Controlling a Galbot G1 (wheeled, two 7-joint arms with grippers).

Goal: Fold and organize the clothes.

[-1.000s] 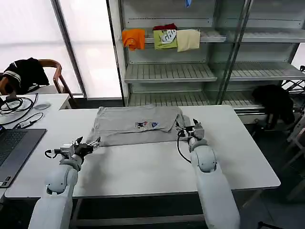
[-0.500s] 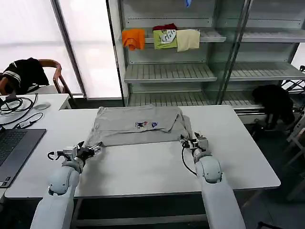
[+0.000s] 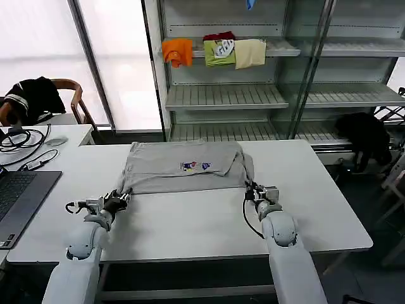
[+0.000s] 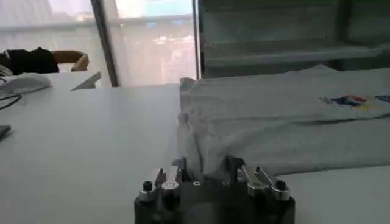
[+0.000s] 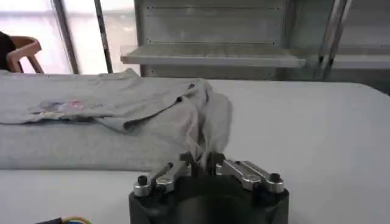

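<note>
Both grippers have come down to the near hem of the grey shirt [image 3: 183, 168] and closed on it. Left gripper [image 3: 118, 197], lower left, pinches one corner; right gripper [image 3: 256, 192], lower right of centre, pinches the other. The shirt lies centre frame on the table [image 3: 190, 221], apparently being stretched flat for folding

Landmark: white table [image 3: 190, 218], centre of the head view
Shelving: grey metal shelf unit [image 3: 253, 95] behind the table's far edge
Top shelf: orange cloth [image 3: 177, 50], green printed cloth [image 3: 219, 52] and cream cloth [image 3: 250, 52] draped side by side
Left of the table: laptop [image 3: 19, 196] on a second desk, black cables [image 3: 22, 138] beyond it
Far left: wooden chair [image 3: 71, 95] with a black garment [image 3: 35, 96] over it
Right of the table: dark bundle [image 3: 367, 136] near the shelf unit's lowest shelf
</note>
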